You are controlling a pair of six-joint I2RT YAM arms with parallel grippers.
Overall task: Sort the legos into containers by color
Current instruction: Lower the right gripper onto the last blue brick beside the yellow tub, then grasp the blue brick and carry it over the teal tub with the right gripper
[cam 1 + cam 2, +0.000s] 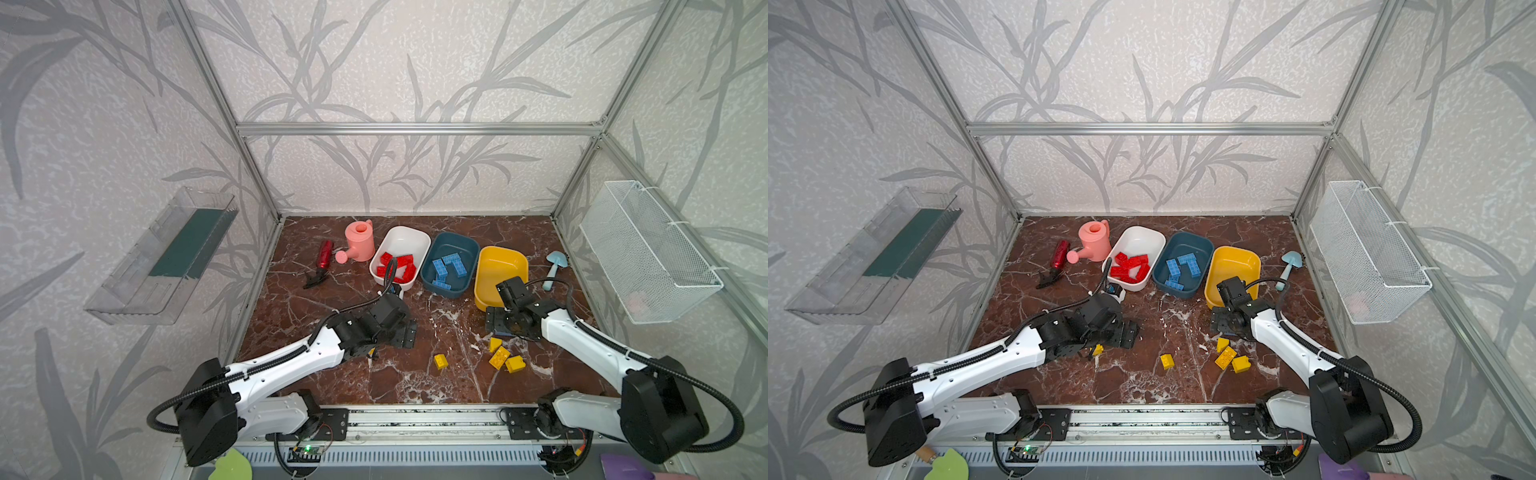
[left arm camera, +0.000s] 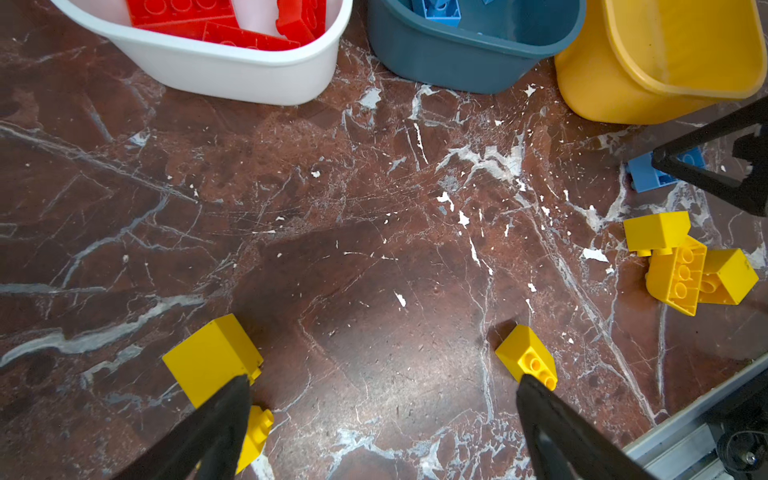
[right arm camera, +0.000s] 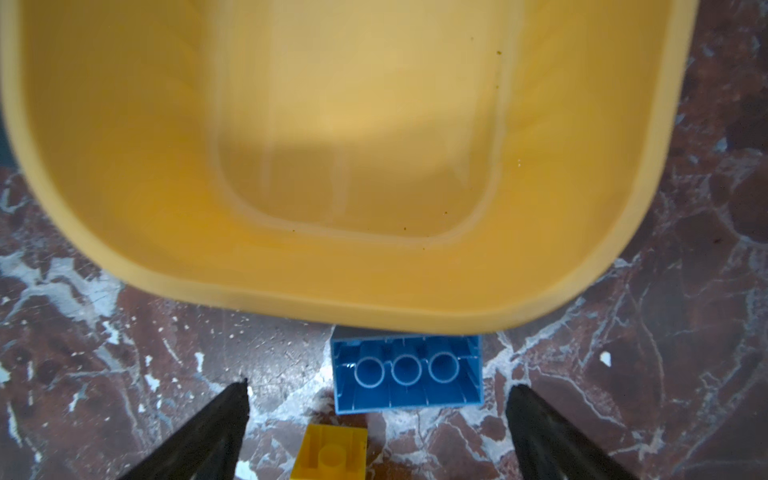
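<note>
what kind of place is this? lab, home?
Probably a lab robot cell dressed as a room: aluminium frame holding wallpaper panels, marble-look tabletop, left arm and right arm on a front rail.

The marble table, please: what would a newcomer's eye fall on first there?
Three tubs in a row at the back: the white tub holds red bricks, the teal tub blue bricks, the yellow tub nothing. Loose yellow bricks lie scattered in front, and one blue brick lies upside down beside the yellow tub, before the right gripper, jaws open.
</note>
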